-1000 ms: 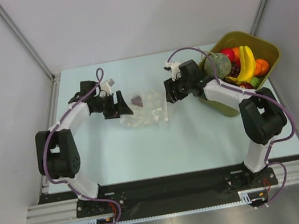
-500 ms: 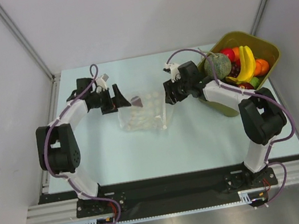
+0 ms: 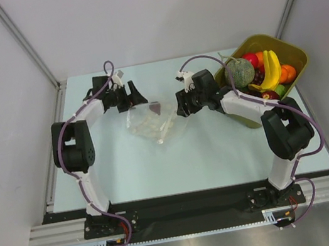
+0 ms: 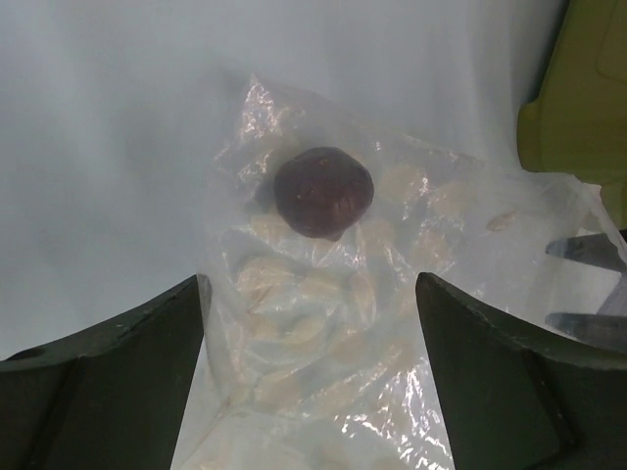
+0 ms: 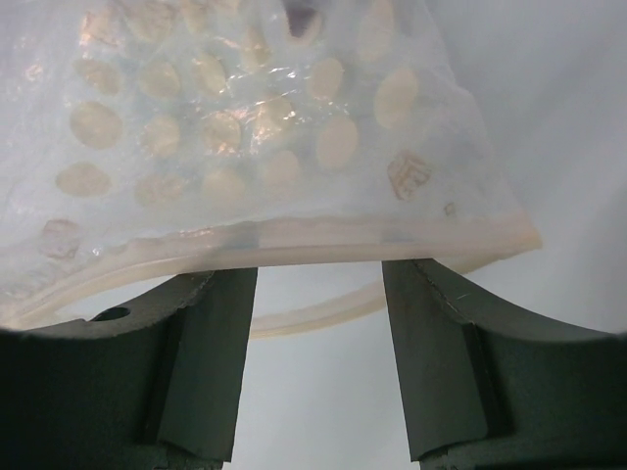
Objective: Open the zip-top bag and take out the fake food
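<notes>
The zip-top bag (image 3: 154, 125) lies crumpled mid-table, clear with pale oval patches. One dark purple piece of fake food (image 4: 323, 193) sits inside it, also seen from above (image 3: 156, 107). My left gripper (image 3: 137, 97) hovers at the bag's far-left side, its jaws wide open over the bag (image 4: 323, 323) with nothing gripped. My right gripper (image 3: 180, 104) is at the bag's right edge. Its jaws stand apart, and the upper zip strip (image 5: 294, 240) lies across its fingertips (image 5: 223, 294). The other strip (image 5: 313, 315) curves below, so the mouth gapes.
An olive-green tub (image 3: 292, 52) stands at the back right, behind my right arm. It holds a yellow banana (image 3: 274, 68), a grey-green melon (image 3: 240, 73) and other toy fruit. The tub's corner (image 4: 578, 98) shows in the left wrist view. Walls close in on both sides.
My left gripper has swung toward the far side and its jaws stand wider. The bag has turned and shifted slightly left. My right gripper edged left with the strip.
</notes>
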Robot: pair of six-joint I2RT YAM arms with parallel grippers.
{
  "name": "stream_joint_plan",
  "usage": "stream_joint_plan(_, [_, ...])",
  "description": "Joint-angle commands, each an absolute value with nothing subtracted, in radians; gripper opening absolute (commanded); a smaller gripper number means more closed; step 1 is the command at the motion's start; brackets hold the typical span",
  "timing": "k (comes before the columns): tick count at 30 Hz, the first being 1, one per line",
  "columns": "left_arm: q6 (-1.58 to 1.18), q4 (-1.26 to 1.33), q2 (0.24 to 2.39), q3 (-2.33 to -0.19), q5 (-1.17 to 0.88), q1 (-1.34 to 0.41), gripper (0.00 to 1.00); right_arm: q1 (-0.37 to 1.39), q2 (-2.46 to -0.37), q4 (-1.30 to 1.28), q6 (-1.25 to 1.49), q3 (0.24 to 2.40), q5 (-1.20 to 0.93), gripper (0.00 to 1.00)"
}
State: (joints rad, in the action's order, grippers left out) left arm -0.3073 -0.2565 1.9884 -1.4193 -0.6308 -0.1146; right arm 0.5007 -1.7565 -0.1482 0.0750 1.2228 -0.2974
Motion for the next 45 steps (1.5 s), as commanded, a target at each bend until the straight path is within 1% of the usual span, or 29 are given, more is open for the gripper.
stream_joint_plan(1, [-0.298,-0.262,2.031,-1.499,-0.597,-0.162,0.90,0.512,-1.749,-0.098,0.098,1.224,-0.304,0.58])
stream_joint_plan(3, [-0.287,-0.285,2.042,-1.508,-0.581,-0.173,0.88,0.517,-1.750,-0.092,0.110,1.224,-0.310,0.58])
stream_joint_plan(4, [-0.276,-0.287,2.048,-1.503,-0.583,-0.184,0.85,0.522,-1.756,-0.089,0.113,1.224,-0.305,0.58])
stream_joint_plan(6, [-0.270,-0.284,2.051,-1.490,-0.586,-0.192,0.82,0.534,-1.764,-0.081,0.121,1.227,-0.295,0.58])
stream_joint_plan(7, [-0.270,-0.282,2.054,-1.483,-0.589,-0.202,0.78,0.537,-1.776,-0.075,0.127,1.227,-0.291,0.58])
stream_joint_plan(9, [-0.267,-0.279,2.065,-1.476,-0.589,-0.213,0.74,0.545,-1.789,-0.063,0.141,1.227,-0.284,0.58])
stream_joint_plan(12, [-0.262,-0.281,2.080,-1.477,-0.592,-0.235,0.63,0.560,-1.816,-0.028,0.162,1.229,-0.264,0.59])
stream_joint_plan(13, [-0.259,-0.284,2.083,-1.479,-0.591,-0.244,0.54,0.563,-1.822,-0.019,0.170,1.229,-0.261,0.59])
stream_joint_plan(15, [-0.246,-0.302,2.083,-1.480,-0.592,-0.253,0.44,0.563,-1.836,-0.009,0.186,1.227,-0.250,0.59])
stream_joint_plan(16, [-0.242,-0.308,2.082,-1.479,-0.598,-0.259,0.34,0.563,-1.841,-0.011,0.196,1.227,-0.247,0.60])
stream_joint_plan(18, [-0.235,-0.310,2.059,-1.450,-0.603,-0.261,0.25,0.568,-1.845,0.021,0.206,1.227,-0.233,0.60])
stream_joint_plan(19, [-0.233,-0.307,2.046,-1.433,-0.603,-0.262,0.16,0.569,-1.845,0.021,0.210,1.227,-0.221,0.60])
stream_joint_plan(22, [-0.227,-0.295,2.002,-1.359,-0.617,-0.262,0.01,0.581,-1.838,0.020,0.213,1.217,-0.163,0.61])
stream_joint_plan(28, [-0.236,-0.281,1.922,-1.230,-0.736,-0.265,0.00,0.597,-1.836,0.046,0.216,1.181,-0.132,0.64])
stream_joint_plan(35, [-0.256,-0.255,1.835,-1.100,-0.837,-0.267,0.00,0.629,-1.824,0.041,0.184,1.138,-0.132,0.64])
stream_joint_plan(45, [-0.298,-0.239,1.845,-1.101,-0.911,-0.267,0.00,0.698,-1.804,0.101,0.144,1.088,-0.181,0.62])
